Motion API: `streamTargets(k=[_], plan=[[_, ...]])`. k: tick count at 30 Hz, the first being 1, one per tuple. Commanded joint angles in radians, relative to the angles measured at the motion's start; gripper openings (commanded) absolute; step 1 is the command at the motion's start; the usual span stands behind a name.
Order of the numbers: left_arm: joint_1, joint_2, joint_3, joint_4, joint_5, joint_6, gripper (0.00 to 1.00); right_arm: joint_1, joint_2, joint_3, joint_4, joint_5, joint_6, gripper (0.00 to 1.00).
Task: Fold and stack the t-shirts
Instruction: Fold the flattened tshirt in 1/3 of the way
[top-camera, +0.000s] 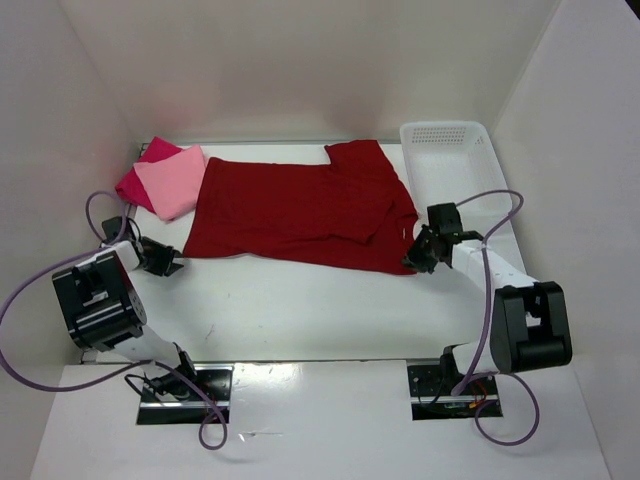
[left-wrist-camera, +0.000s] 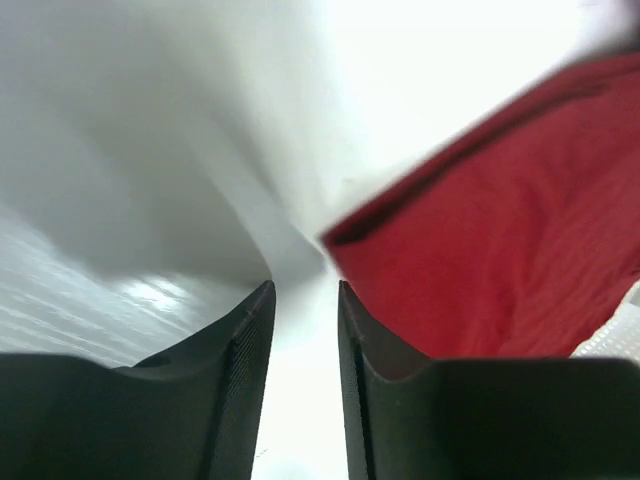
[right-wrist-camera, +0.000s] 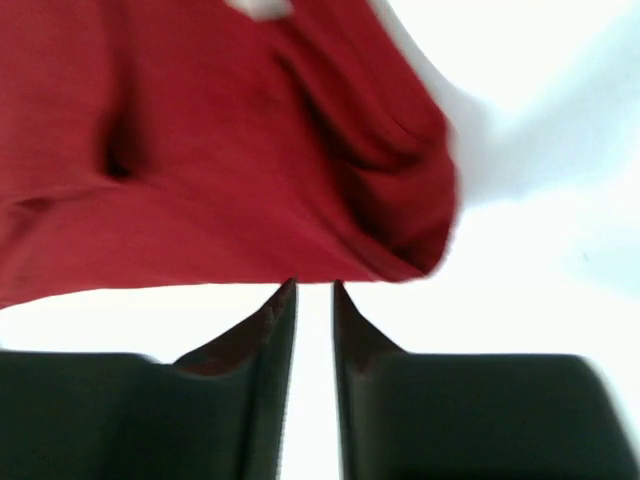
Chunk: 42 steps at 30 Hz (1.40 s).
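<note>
A dark red t-shirt (top-camera: 300, 210) lies spread flat across the back of the table. At the back left, a folded pale pink t-shirt (top-camera: 172, 180) rests on a crimson-pink one (top-camera: 140, 172). My left gripper (top-camera: 165, 262) sits just off the dark red shirt's near left corner. In the left wrist view that gripper (left-wrist-camera: 305, 290) is open, with only white table between its fingers and the shirt's corner (left-wrist-camera: 500, 230) to the right. My right gripper (top-camera: 415, 255) is at the shirt's near right edge. It (right-wrist-camera: 313, 287) is open and empty, its tips right at the hem (right-wrist-camera: 230, 230).
A white lattice basket (top-camera: 447, 160) stands at the back right, just beyond the right arm. White walls close in the table on the left, right and back. Purple cables loop beside both arm bases.
</note>
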Motion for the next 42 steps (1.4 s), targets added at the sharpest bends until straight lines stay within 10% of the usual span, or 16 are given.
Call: streamTargets(k=[1, 9, 22, 30, 42], plan=[[0.022, 0.022, -0.011, 0.034, 0.039, 0.029, 0.40, -0.007, -0.044, -0.052, 0.070, 0.016, 0.052, 0.29], [0.022, 0.130, 0.015, 0.082, 0.067, 0.019, 0.40, -0.007, 0.001, -0.089, 0.103, 0.091, 0.083, 0.45], [0.022, 0.150, 0.024, 0.113, 0.076, 0.019, 0.10, -0.016, 0.091, -0.072, 0.105, 0.185, 0.093, 0.45], [0.035, 0.108, 0.024, 0.077, 0.061, 0.028, 0.00, -0.053, 0.102, -0.033, 0.065, 0.171, 0.093, 0.05], [0.163, -0.057, -0.042, -0.137, 0.119, 0.134, 0.00, -0.154, -0.249, -0.072, -0.208, -0.082, 0.126, 0.02]])
